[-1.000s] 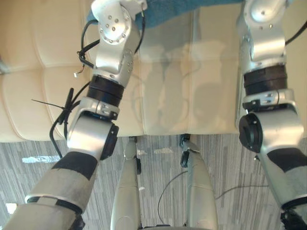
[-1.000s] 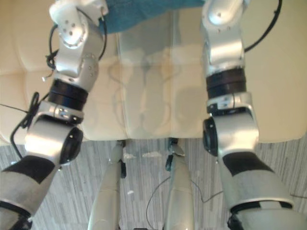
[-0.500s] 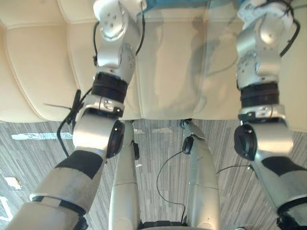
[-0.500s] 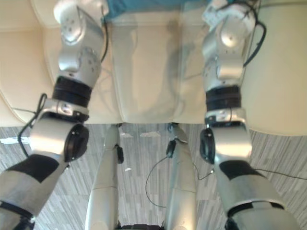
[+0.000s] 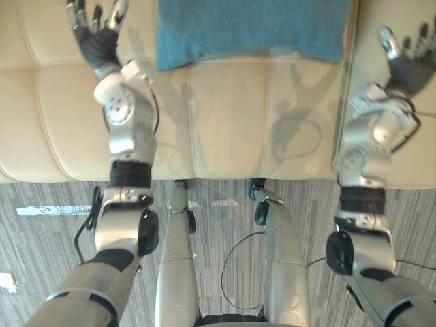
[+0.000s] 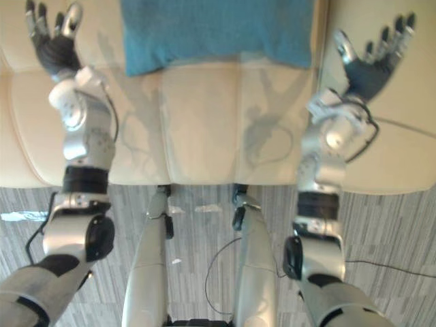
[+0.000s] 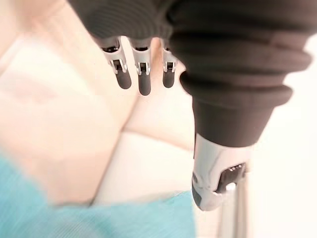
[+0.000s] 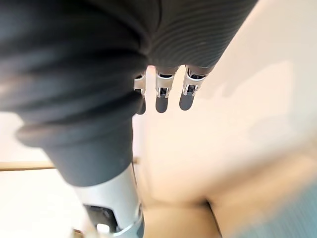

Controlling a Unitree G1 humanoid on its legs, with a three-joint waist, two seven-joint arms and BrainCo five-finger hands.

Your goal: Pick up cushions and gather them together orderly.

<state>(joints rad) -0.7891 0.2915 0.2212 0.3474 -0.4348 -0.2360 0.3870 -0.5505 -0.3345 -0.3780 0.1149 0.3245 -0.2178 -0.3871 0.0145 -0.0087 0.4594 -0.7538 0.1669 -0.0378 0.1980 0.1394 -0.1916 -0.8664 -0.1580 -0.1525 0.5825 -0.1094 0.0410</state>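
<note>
A teal cushion [image 5: 248, 28] lies flat on the cream sofa [image 5: 225, 122], at the back of the seat between my two arms. My left hand [image 5: 95, 42] is raised over the sofa to the left of the cushion, palm down, fingers spread straight and empty. To the cushion's right, over the sofa's armrest, my right hand [image 5: 409, 65] is held up the same way with nothing in it. In the left wrist view the straight fingers [image 7: 141, 74] point over the cream upholstery, with the teal cushion [image 7: 99, 218] past them. The right wrist view has straight fingers [image 8: 161, 91] over the bare sofa.
The sofa's front edge [image 5: 204, 178] runs across the middle of the eye views, with grey striped carpet [image 5: 41, 231] below it. A gap [image 5: 344, 88] divides the seat from the right armrest.
The cushion and both hands have come into view. Both arms have pulled back and apart, away from the cushion, hands now open beside it.
</note>
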